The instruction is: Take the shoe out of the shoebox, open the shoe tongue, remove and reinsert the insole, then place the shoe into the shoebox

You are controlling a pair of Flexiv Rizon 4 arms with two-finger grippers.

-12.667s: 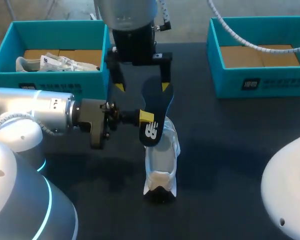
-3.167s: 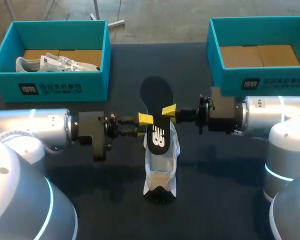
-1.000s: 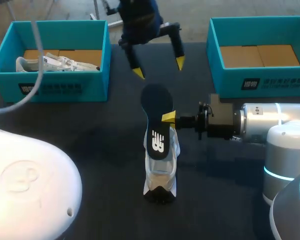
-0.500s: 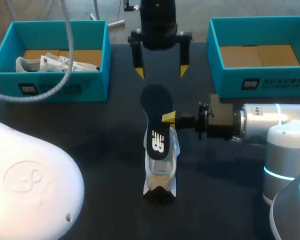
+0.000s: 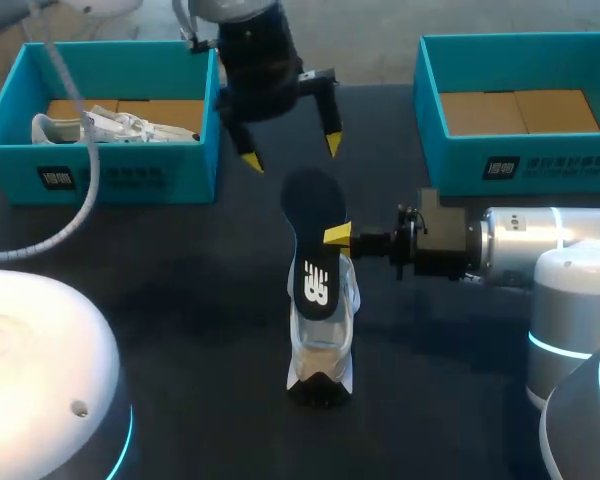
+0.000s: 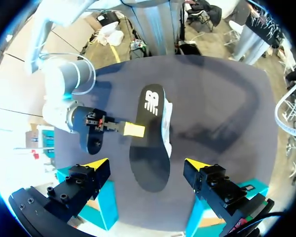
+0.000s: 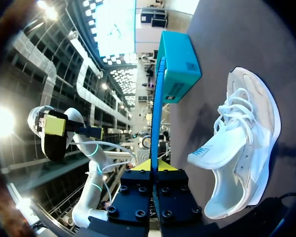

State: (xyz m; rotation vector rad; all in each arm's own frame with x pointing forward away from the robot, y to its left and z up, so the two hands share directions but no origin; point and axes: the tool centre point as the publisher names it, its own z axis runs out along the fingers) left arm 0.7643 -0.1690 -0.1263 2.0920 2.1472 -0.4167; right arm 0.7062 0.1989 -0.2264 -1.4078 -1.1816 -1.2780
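Currently right fingers (image 5: 337, 235) pinch the insole (image 5: 315, 205) edge; left fingers (image 5: 332, 144) spread wide, hovering at its 12 o'clock. Insole looks thin, light and floppy, so better gripped mid-length. Its 6 o'clock end is above the shoe (image 5: 320, 340), mid-worktop (image 5: 180, 300).

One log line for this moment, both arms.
left gripper: open, above insole | right gripper: shut on insole | insole: partly over shoe

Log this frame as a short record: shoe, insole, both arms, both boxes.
shoe: white, on the table
insole: dark, logo end over the shoe, other end sticking out
right gripper: shut on the insole's edge
left gripper: open, over the insole's far end, holding nothing
left shoebox: holds a second shoe
right shoebox: brown floor showing
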